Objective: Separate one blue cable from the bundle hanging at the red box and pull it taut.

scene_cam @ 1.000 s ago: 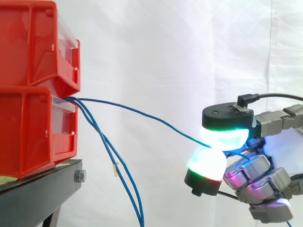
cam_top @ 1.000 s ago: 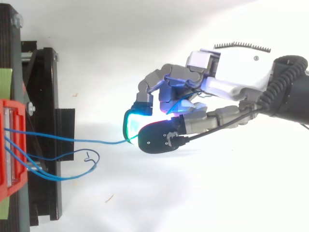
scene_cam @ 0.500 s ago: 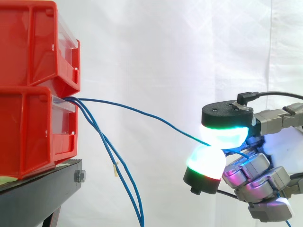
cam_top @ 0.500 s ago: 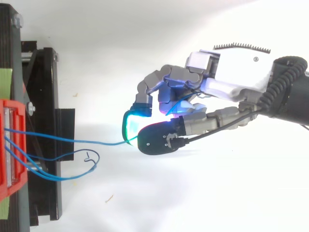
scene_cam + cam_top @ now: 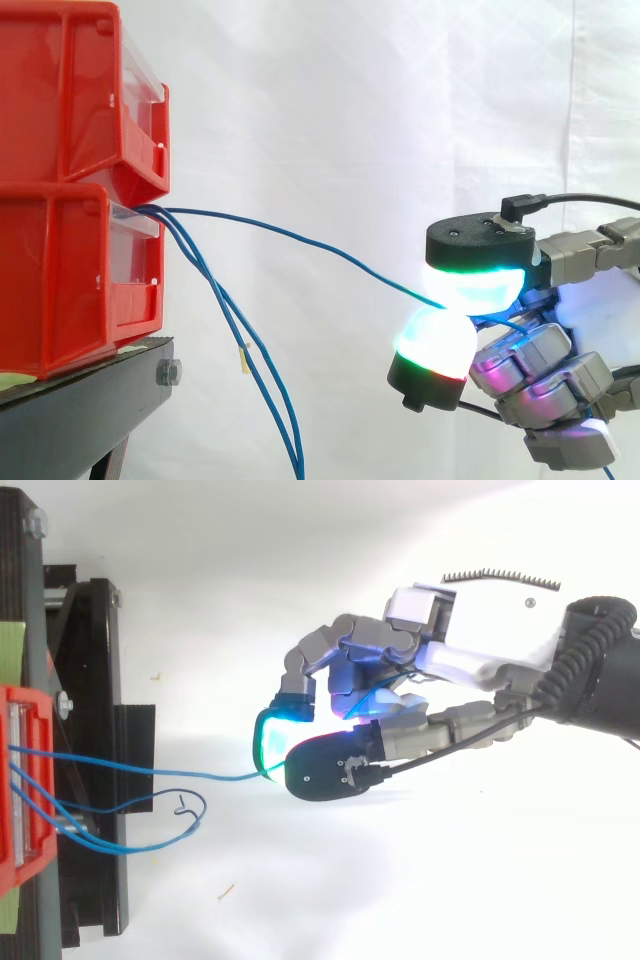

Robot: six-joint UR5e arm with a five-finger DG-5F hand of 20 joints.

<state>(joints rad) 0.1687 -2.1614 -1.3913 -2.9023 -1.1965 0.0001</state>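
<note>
Two red bins are stacked on a black stand, and blue cables come out of the lower red bin (image 5: 70, 275) at its front lip. One blue cable (image 5: 300, 240) runs rightward in a shallow sag to my hand (image 5: 540, 300), which is shut on it, pinching it between two glowing pads (image 5: 470, 290). From above the same blue cable (image 5: 190, 773) stretches from the bin (image 5: 20, 780) to my hand (image 5: 400, 710). The other blue cables (image 5: 255, 370) hang down from the bin, apart from my hand.
The upper red bin (image 5: 75, 90) overhangs the lower one. The black stand (image 5: 90, 400) carries both and juts out at the bottom left. A loose loop of the hanging cables (image 5: 180, 815) lies beside the stand. A white curtain forms the background.
My hand has not moved, still pinching the cable. Nothing else has moved.
</note>
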